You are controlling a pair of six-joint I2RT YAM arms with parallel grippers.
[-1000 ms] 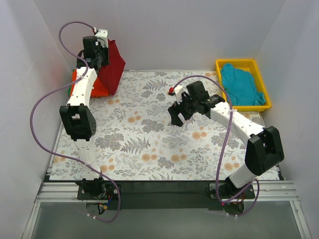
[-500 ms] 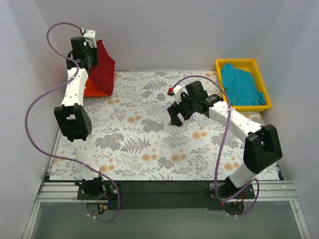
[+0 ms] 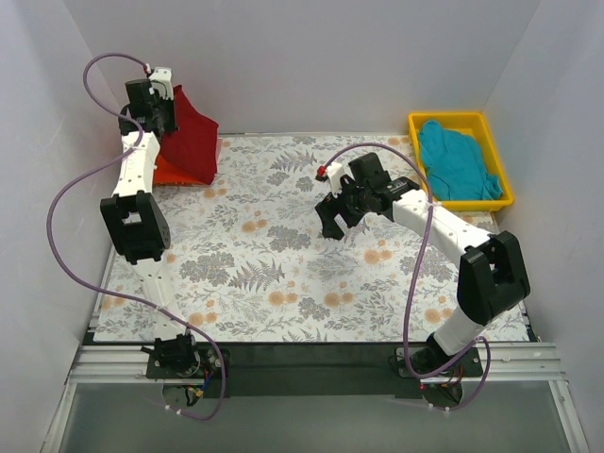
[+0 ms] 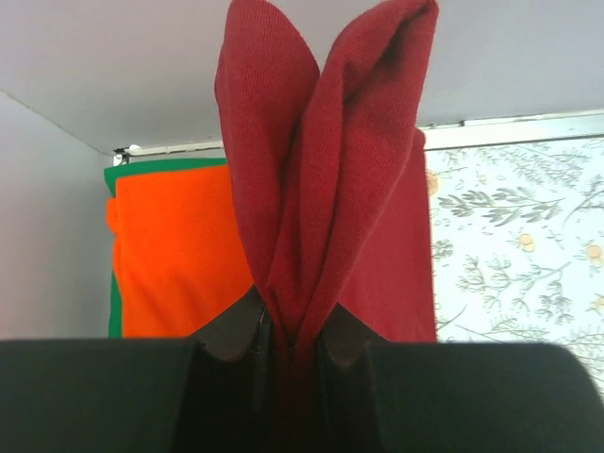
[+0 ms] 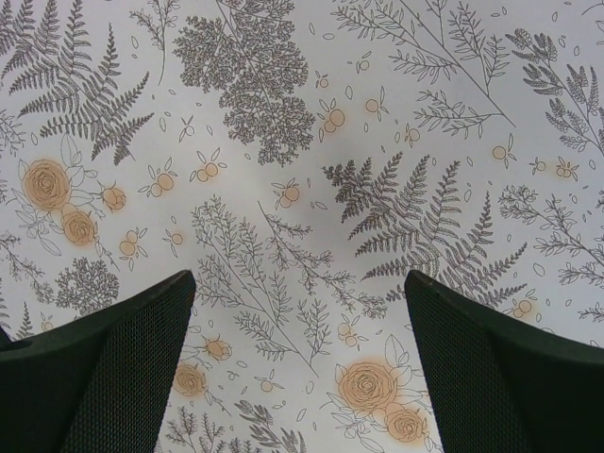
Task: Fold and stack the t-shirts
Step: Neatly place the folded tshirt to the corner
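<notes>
In the far left corner, the hanging t-shirt (image 3: 193, 140) dangles from the left gripper (image 4: 288, 342) above the folded stack's (image 3: 164, 173) right side. In the far right corner, the bin (image 3: 445, 118) contains another t-shirt (image 3: 458, 162).

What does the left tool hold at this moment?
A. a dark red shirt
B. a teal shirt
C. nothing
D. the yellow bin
A: in the left wrist view, the left tool is shut on a bunched fold of the dark red shirt, with the orange shirt lying beyond it.
</notes>
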